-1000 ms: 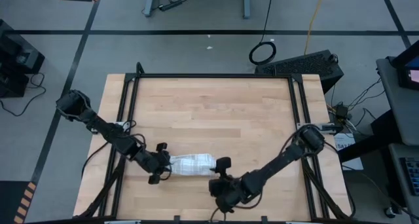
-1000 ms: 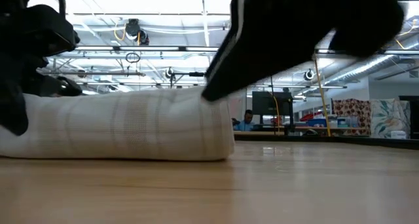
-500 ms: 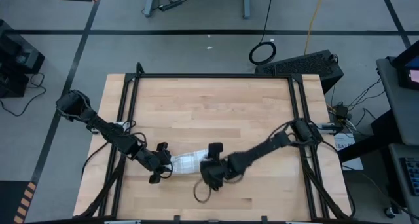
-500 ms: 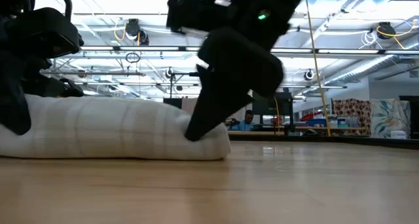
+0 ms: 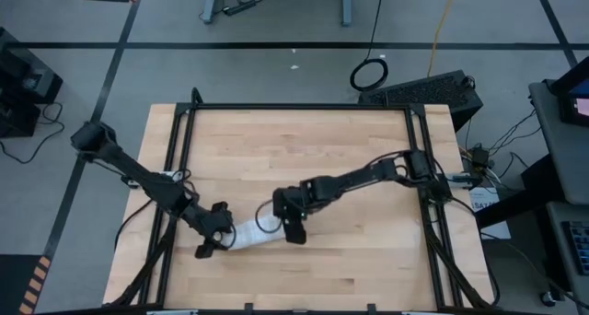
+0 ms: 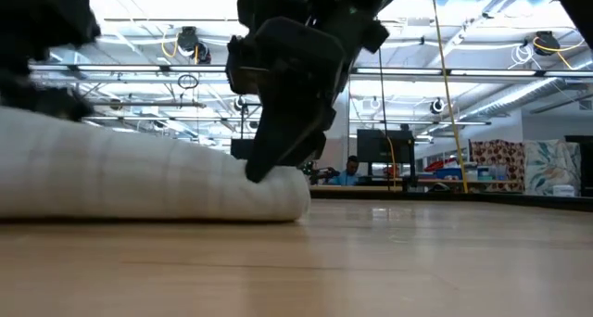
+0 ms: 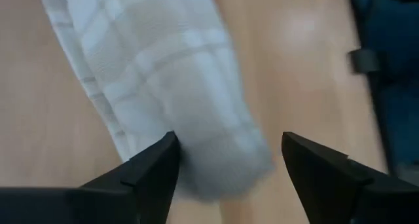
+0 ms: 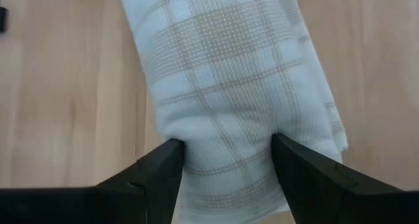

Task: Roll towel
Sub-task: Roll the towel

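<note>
The towel (image 5: 259, 234) is seen lying near the front edge of the wooden table (image 5: 304, 149), left of centre, already wound into a compact cylinder with its long axis running left to right (the low view shows it as a rounded bolster resting flat on the wood). The rolling itself is judged essentially done; no flat, unrolled stretch of cloth can be made out in any view.

At the roll's left end, the left gripper (image 5: 210, 234) is set with its fingers (image 7: 147, 175) spread wide to either side of the cloth, a clear gap showing on one side, so that end is judged released rather than held. At the roll's right end, the right gripper (image 5: 290, 225) is placed over the towel with its fingers (image 8: 157, 175) still part open about the roll; a grip on the cloth is therefore not yet read there.

What is judged left: the left gripper to be closed on the towel again and both arms to keep working it.
</note>
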